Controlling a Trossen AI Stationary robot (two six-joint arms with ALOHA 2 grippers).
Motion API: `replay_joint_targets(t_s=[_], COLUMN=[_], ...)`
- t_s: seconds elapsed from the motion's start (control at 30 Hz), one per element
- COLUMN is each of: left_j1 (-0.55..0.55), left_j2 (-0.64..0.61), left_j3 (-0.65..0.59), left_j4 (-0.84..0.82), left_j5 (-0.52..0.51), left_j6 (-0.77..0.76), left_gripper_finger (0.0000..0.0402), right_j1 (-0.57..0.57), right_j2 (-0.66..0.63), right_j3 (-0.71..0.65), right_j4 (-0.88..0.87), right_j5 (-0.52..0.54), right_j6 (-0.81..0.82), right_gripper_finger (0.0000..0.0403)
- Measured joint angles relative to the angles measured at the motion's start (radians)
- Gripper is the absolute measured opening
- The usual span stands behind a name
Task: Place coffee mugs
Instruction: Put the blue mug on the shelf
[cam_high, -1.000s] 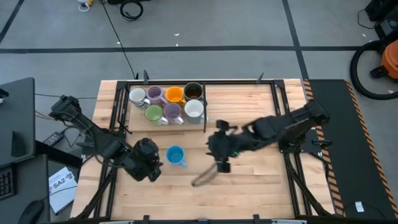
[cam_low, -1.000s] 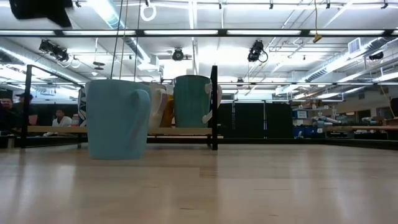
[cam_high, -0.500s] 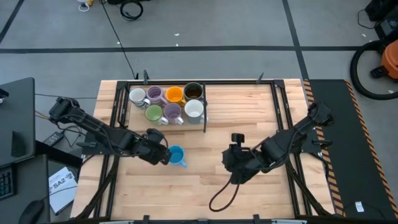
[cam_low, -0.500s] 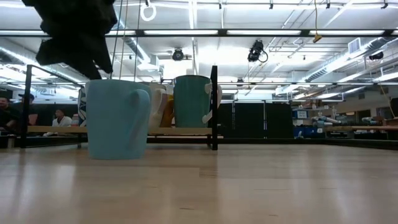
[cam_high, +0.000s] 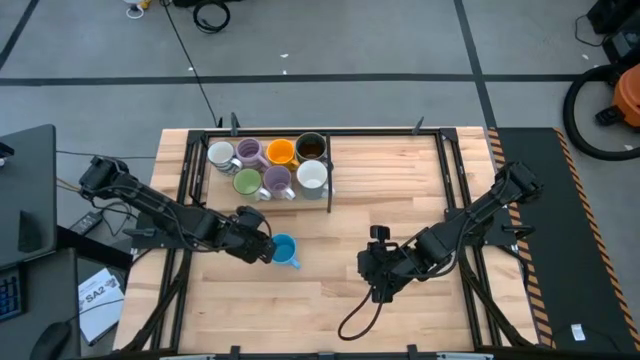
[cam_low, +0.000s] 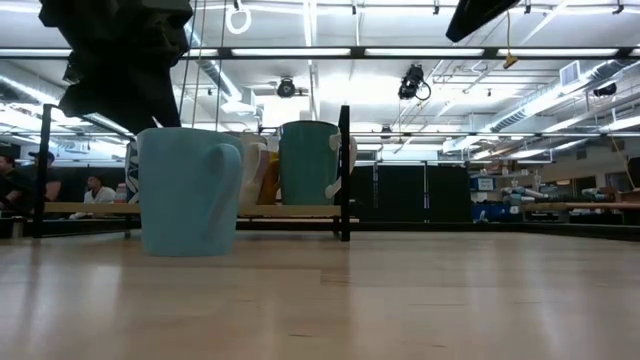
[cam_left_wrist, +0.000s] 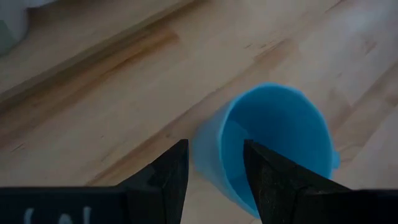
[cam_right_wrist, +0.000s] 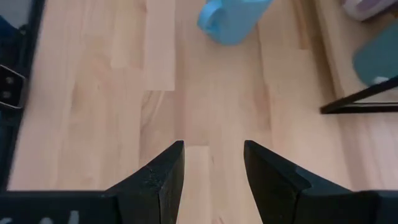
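So in the last second the left gripper (cam_high: 262, 247) came down over the wooden tabletop (cam_high: 400, 180) and parked itself right beside the small blue ceramic mug (cam_high: 283, 249), which is standing upright out in the open, in front of the black wire rack (cam_high: 329, 172). Over the last half second it hardly budged. In the left wrist view its jaws are spread open with the mug's near rim sitting between the two fingertips (cam_left_wrist: 169, 168), nothing pinched yet as far as I can tell.

Meanwhile the right gripper (cam_high: 377, 283) backed off from the middle and now hangs toward the front right, jaws also open and holding nothing, just looking at bare wood with the blue mug well apart from it.

The other seven mugs are already bunched in the rack: white patterned, purple, orange and dark grey along the back, green, purple and white in front.

My read: the blue one is the last straggler, the left arm has claimed it, and a squeeze on that rim looks like the next thing needed.
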Motion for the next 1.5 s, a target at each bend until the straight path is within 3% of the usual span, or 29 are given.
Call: replay_joint_targets(t_s=[0.4,0.83,1.03,1.37,1.5], left_j1=[0.000,0.000,0.000,0.000,0.000], left_j2=[0.129,0.131,0.131,0.130,0.124], left_j3=[0.001,0.000,0.000,0.000,0.007], left_j4=[0.047,0.048,0.049,0.042,0.009], left_j5=[0.027,0.055,0.055,0.058,0.061], left_j6=[-0.003,-0.002,-0.002,0.003,0.002], left_gripper_finger=[0.0160,0.0158,0.0124,0.0032,0.0031], right_j1=[0.000,-0.004,-0.003,-0.004,-0.003], right_j2=[0.000,0.000,0.000,0.000,0.000], right_j3=[-0.019,-0.019,-0.019,-0.019,-0.019], right_j4=[0.066,0.077,0.077,0.078,0.079], right_j5=[-0.030,-0.030,-0.030,-0.029,-0.030], right_j6=[0.000,-0.004,-0.004,-0.004,-0.004], right_gripper_finger=[0.0172,0.0172,0.0172,0.0172,0.0172])
